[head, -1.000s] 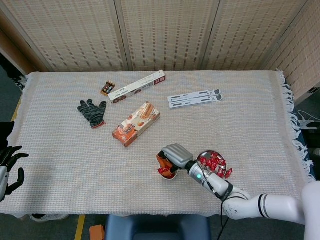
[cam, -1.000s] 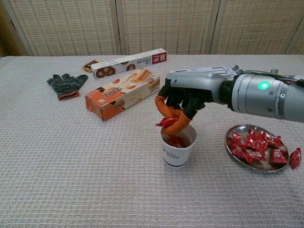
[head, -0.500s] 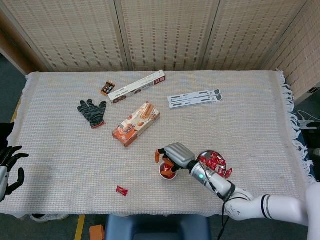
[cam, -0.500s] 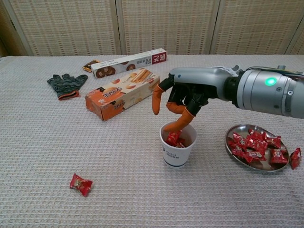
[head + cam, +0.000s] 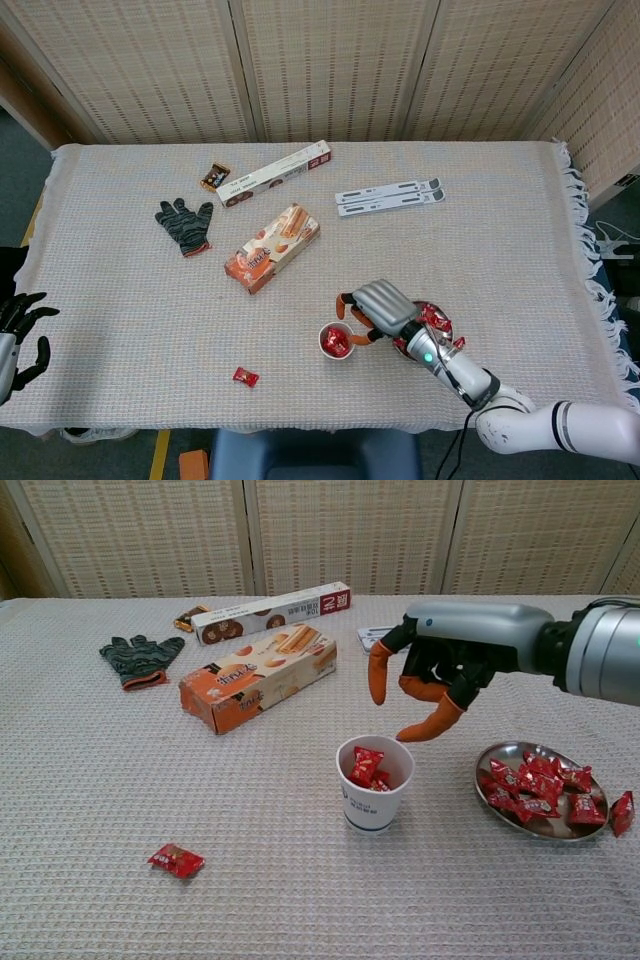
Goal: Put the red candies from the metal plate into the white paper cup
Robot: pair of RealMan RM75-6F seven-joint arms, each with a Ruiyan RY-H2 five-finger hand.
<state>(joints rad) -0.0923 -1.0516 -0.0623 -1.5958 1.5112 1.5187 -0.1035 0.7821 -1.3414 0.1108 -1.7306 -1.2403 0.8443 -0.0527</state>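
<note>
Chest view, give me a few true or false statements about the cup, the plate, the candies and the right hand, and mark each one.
1. The cup stands upright with red candies inside. True.
2. The right hand holds a candy. False: it hangs empty, fingers apart, above and between the cup and the plate.
3. One loose candy lies on the cloth left of the cup. True.
4. The plate is empty. False: several red candies lie in it, and one more sits at its right edge.
5. The black glove lies inside the cup. False: it lies flat on the cloth at far left.
</note>
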